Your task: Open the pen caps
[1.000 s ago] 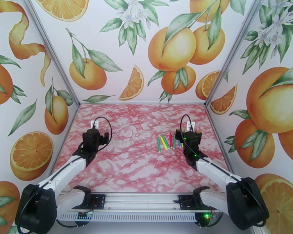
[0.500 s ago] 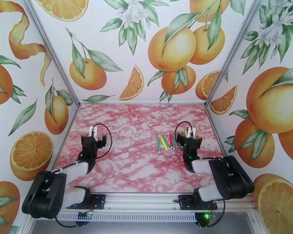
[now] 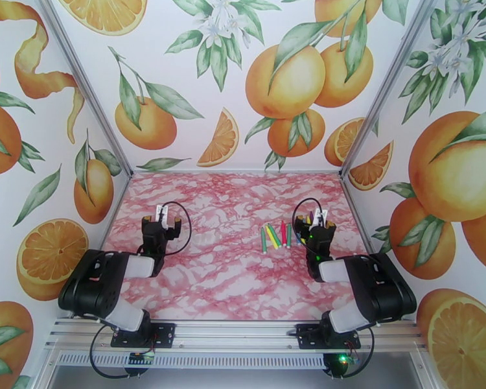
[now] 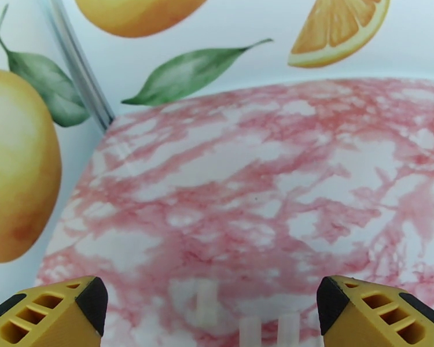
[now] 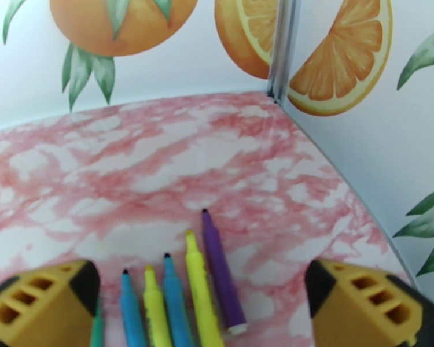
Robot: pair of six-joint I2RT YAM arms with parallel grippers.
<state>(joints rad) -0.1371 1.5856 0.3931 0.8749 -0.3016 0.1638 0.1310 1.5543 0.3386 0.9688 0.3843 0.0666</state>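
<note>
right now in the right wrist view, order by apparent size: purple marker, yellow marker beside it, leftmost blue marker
1. purple marker, fully visible
2. yellow marker beside it, nearly alike; cut off, so unsure
3. leftmost blue marker, cut off

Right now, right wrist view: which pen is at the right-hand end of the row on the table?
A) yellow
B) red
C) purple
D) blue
C: in the right wrist view the purple pen lies last on the right of the row, with a yellow pen just to its left.
</note>
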